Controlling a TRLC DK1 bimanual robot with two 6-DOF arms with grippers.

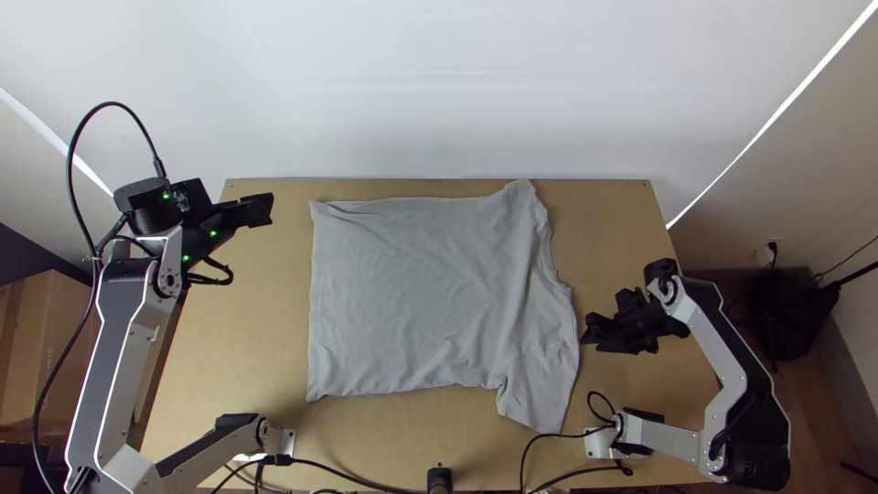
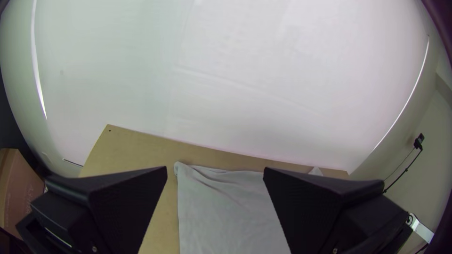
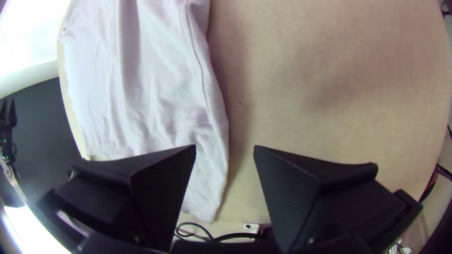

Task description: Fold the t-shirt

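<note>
The light grey t-shirt (image 1: 412, 293) lies spread on the table, its hem side toward the left and one sleeve (image 1: 540, 389) pointing to the near edge at the right. Beyond its far left corner, the left gripper (image 1: 272, 209) is held over the table's left part. In the left wrist view the left gripper (image 2: 215, 169) is open, with the shirt (image 2: 226, 211) past its fingers. Just right of the shirt's collar side is the right gripper (image 1: 585, 331). Seen from its own wrist, the right gripper (image 3: 225, 148) is open above the shirt's edge (image 3: 219, 141), holding nothing.
The wooden table (image 1: 229, 320) shows bare wood around the shirt. Black cables (image 1: 366, 474) run along its near edge, beside a dark post (image 1: 440, 479). A cardboard box (image 1: 46, 348) stands off the left side, and a black bag (image 1: 791, 311) off the right.
</note>
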